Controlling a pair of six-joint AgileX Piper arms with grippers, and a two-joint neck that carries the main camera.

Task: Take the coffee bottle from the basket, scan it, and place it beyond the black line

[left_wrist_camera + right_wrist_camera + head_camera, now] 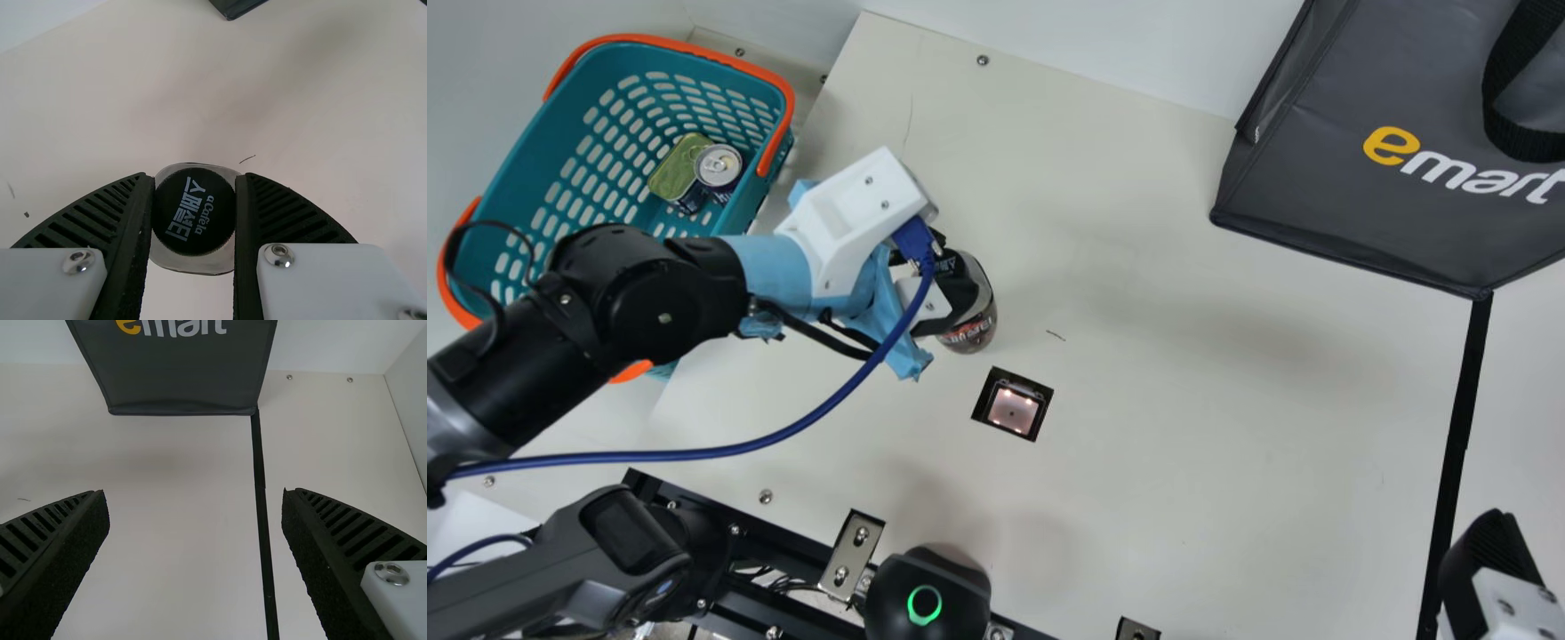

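Observation:
In the main view my left gripper point(951, 289) is shut on the coffee bottle point(974, 329), just above and behind the scanner window point(1014, 406). The left wrist view shows the bottle's black cap point(193, 211) between the two ribbed fingers of my left gripper point(193, 217), touching both. At the main view's lower right corner is my right gripper point(1489, 569); in the right wrist view the right gripper point(195, 513) stands open with nothing between its fingers. The black line point(1458, 418) runs down the table's right part.
The teal basket point(525, 169) at the back left holds a drink can point(718, 166) and a green-topped tin point(679, 169). A dark grey bag point(1334, 196) stands at the back right. A handheld scanner point(623, 542) and a black device point(927, 596) are at the front edge.

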